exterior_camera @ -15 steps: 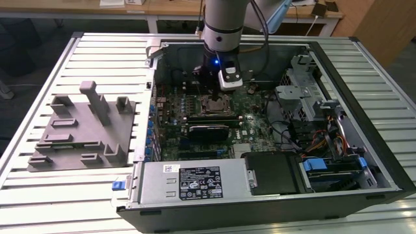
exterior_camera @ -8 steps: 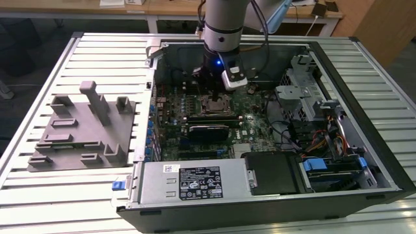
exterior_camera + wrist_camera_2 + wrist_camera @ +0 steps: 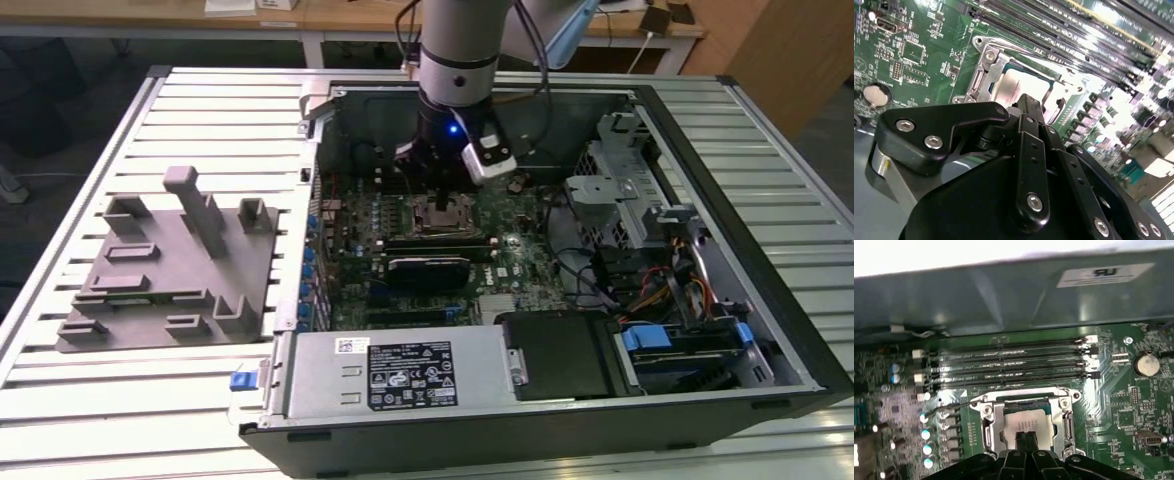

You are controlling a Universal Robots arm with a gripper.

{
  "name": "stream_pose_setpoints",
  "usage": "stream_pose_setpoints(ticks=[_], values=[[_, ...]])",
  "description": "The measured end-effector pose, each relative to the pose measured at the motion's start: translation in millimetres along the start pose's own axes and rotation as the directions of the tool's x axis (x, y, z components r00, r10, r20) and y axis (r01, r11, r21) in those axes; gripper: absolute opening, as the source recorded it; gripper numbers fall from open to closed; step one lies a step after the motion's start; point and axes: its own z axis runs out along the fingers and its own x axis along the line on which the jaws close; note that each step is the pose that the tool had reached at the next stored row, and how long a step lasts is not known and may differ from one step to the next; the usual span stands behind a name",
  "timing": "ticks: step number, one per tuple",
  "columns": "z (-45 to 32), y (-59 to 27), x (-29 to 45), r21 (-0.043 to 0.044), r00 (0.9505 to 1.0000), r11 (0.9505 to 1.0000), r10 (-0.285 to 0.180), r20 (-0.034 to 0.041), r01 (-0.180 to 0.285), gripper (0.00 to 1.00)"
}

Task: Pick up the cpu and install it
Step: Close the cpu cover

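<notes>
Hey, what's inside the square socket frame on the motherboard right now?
The cpu lies inside the socket frame, silver top showing. The gripper covers one edge of it, so the seating there is hidden.

A thick silver-grey cylindrical robot arm [image 3: 461, 35] with darker joint bands ends in a black wrist housing [image 3: 447, 140] that shows a small blue light [image 3: 455, 128]. A white box-shaped camera block [image 3: 489, 160] sits on its side. Thin black cables [image 3: 539, 50] run beside the arm. The matte black linkage gripper [image 3: 1026, 102] is studded with round silver screw heads [image 3: 1034, 201].
</notes>
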Motion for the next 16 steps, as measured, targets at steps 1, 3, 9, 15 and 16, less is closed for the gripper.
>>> stream_pose_setpoints(ticks=[1, 3, 9, 15, 16], values=[[0.1, 0.0, 0.0, 0.0024, 0.9999, 0.9999, -0.015, 0.0001, 0.015, 0.11], [0.2, -0.1, 0.0, 0.0026, 0.9989, 0.9989, -0.046, 0.0001, 0.046, 0.11], [1.7, -0.3, 0.7, -0.0113, 0.9941, 0.9940, -0.109, 0.0004, 0.109, 0.11], [1.8, -1.0, 0.7, -0.0249, 0.9937, 0.9934, -0.112, 0.0008, 0.112, 0.11], [1.8, -1.9, 0.6, -0.0444, 0.9937, 0.9928, -0.112, 0.0014, 0.112, 0.11]])
